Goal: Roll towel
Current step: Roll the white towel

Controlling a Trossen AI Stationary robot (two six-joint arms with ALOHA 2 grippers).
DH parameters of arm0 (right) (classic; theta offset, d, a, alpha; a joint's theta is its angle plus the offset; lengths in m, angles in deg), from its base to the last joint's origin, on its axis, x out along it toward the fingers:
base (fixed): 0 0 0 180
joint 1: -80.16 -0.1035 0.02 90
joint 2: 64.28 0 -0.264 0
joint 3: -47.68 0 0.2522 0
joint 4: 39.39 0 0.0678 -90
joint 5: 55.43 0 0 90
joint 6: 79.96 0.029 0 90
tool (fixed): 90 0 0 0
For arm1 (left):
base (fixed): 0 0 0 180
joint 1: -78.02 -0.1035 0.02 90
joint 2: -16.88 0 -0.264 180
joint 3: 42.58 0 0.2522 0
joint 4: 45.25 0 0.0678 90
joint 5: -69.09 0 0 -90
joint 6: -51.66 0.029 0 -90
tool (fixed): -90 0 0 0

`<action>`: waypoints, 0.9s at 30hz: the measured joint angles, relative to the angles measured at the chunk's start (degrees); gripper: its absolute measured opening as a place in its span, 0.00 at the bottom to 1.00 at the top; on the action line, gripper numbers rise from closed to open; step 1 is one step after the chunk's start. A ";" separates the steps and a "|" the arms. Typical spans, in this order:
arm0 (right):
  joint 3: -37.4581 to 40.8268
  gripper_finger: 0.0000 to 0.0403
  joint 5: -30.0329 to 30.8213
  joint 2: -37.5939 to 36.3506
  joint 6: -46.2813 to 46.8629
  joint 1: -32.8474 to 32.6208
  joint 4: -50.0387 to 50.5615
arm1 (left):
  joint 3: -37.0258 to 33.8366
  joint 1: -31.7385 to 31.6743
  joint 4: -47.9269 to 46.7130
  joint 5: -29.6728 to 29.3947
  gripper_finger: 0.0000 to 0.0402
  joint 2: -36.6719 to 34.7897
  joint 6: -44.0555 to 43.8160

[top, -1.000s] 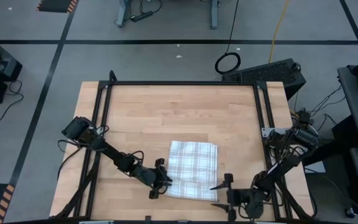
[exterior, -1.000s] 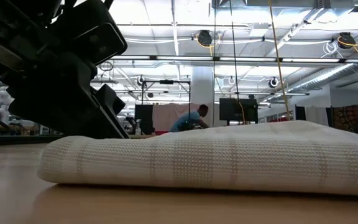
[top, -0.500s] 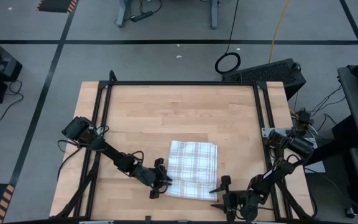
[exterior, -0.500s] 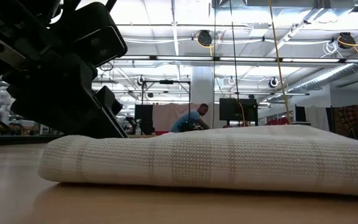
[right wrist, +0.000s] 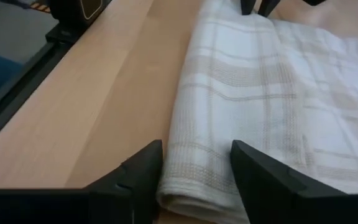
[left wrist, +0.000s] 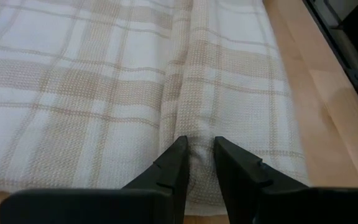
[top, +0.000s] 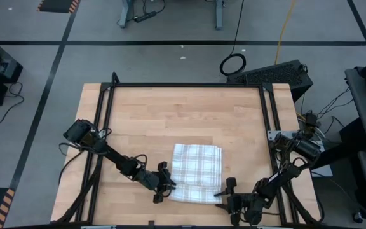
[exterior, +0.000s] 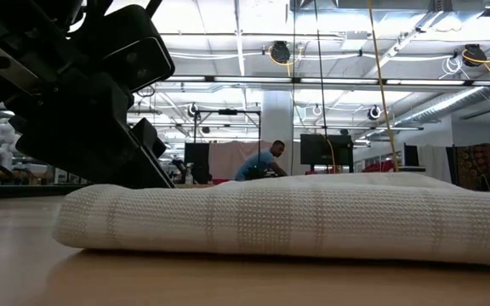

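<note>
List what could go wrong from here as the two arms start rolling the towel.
1. The left end effector pinches only a narrow ridge of the towel at its edge; that small bite could slip out.
2. The right end effector is open around the folded corner without gripping it; if the left pulls first, the roll may go skewed.
3. The towel lies folded in layers, so a pinch might catch only the top layer and unfold it.

it was a large open robotics lab: a wooden table (top: 189,121) in a black frame on a grey taped floor (top: 170,57), loose cables (top: 234,62), exposed ceiling ducts (exterior: 449,110), monitors (exterior: 320,149) and a person (exterior: 258,163) working behind.
</note>
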 joint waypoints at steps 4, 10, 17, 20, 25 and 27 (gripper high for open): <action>0.02 0.50 -0.33 -1.25 3.89 -0.46 -0.01 | 0.00 0.00 0.04 -0.01 0.21 0.00 0.00; 0.02 0.70 -0.18 -3.85 5.79 -0.59 -0.34 | 0.00 0.00 0.13 -0.03 0.21 0.00 0.00; 0.11 0.88 1.25 -2.71 10.65 0.91 1.36 | 0.00 0.02 0.18 -0.05 0.21 0.02 -0.04; 0.11 0.91 1.18 -2.58 12.60 1.51 0.89 | -0.02 0.02 0.20 -0.19 0.21 0.02 -0.50; 0.09 0.90 1.28 -2.56 10.68 1.20 -0.80 | -0.02 0.02 0.14 -0.25 0.21 0.02 -0.51; 0.09 0.90 1.27 -2.56 11.47 1.21 -0.18 | -0.02 0.02 0.13 -0.26 0.21 0.02 -0.50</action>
